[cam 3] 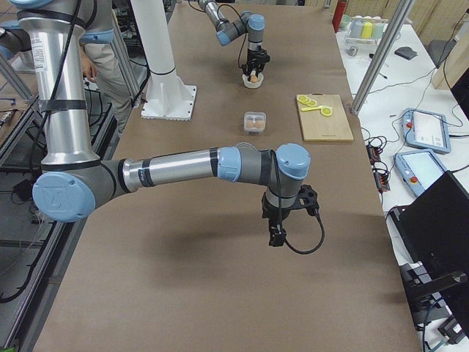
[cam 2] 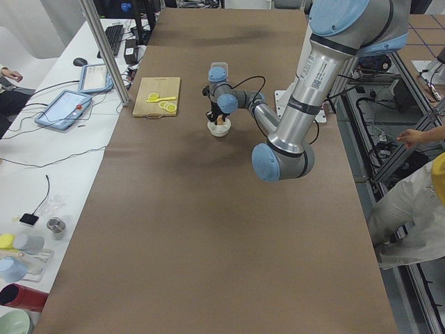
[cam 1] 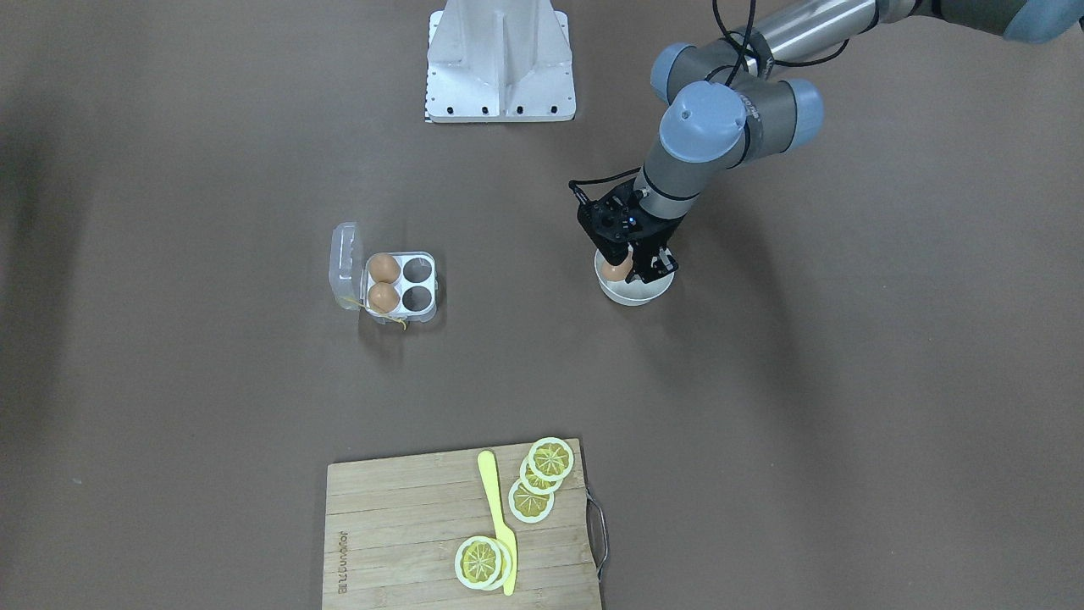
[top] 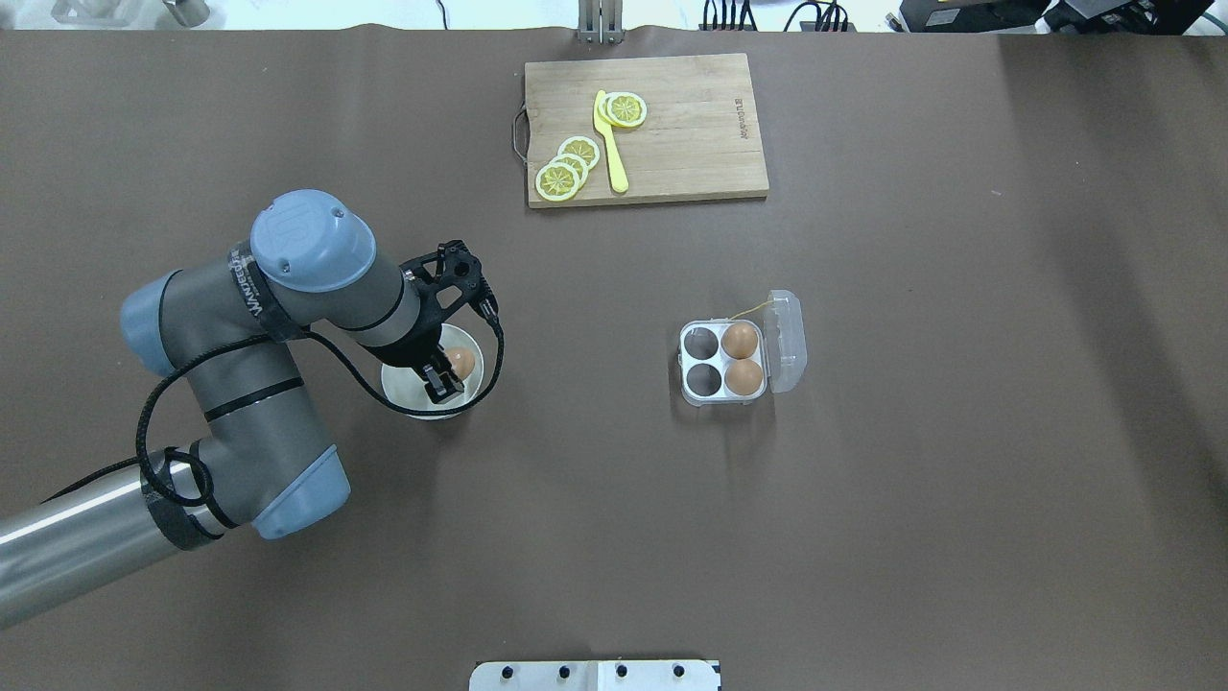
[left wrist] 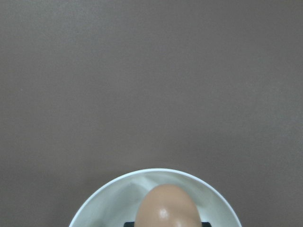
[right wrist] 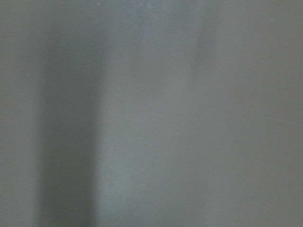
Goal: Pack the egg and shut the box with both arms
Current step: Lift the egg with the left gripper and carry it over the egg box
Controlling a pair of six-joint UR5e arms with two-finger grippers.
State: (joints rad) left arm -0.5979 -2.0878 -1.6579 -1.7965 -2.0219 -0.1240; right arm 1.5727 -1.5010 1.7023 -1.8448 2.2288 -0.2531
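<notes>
The egg (cam 1: 614, 270) lies in a round white bowl (cam 1: 631, 295) on my left side. My left gripper (cam 1: 631, 269) reaches down into the bowl with its fingers on both sides of the egg (left wrist: 165, 208) and looks shut on it. The box (top: 724, 360) stands open at mid-table with its lid (top: 787, 341) folded back. It holds two brown eggs (top: 740, 340) in the cells by the lid and two empty cells. My right gripper (cam 3: 275, 236) hangs over bare table, far from the box; I cannot tell whether it is open or shut.
A wooden cutting board (top: 691, 144) with lemon slices (top: 561, 178) and a yellow knife (top: 610, 144) lies at the far edge. The white metal stand (cam 1: 500, 59) is at the robot's side. Brown table lies between the bowl (top: 413, 398) and the box.
</notes>
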